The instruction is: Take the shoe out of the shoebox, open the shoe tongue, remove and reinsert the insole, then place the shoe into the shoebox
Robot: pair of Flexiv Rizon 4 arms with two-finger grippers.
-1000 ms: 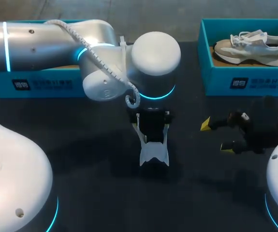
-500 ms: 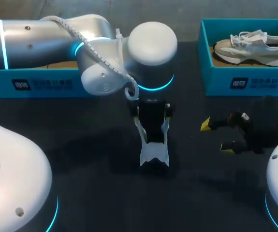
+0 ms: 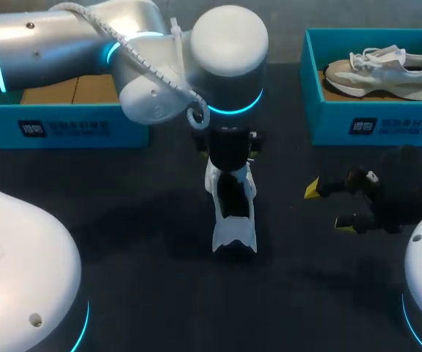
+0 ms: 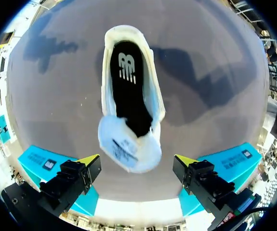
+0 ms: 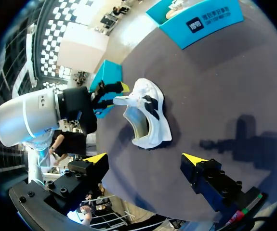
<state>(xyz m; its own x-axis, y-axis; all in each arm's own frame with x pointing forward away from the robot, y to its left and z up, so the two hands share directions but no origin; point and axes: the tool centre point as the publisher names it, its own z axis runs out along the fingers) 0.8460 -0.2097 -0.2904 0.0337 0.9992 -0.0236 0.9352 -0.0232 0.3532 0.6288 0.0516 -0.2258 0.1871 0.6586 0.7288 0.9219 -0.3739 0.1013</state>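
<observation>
The white shoe (image 3: 233, 220) lies on the table (image 3: 122, 220). Above it hangs the left gripper (image 4: 137, 160), released; beside the shoe stands the right gripper (image 5: 144, 158), also released.

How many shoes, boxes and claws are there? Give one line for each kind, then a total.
Shoes: 2 (loose shoe, boxed shoe)
Boxes: 2 (left box, right box)
Claws: 2 (left claw, right claw)
Total: 6
</observation>
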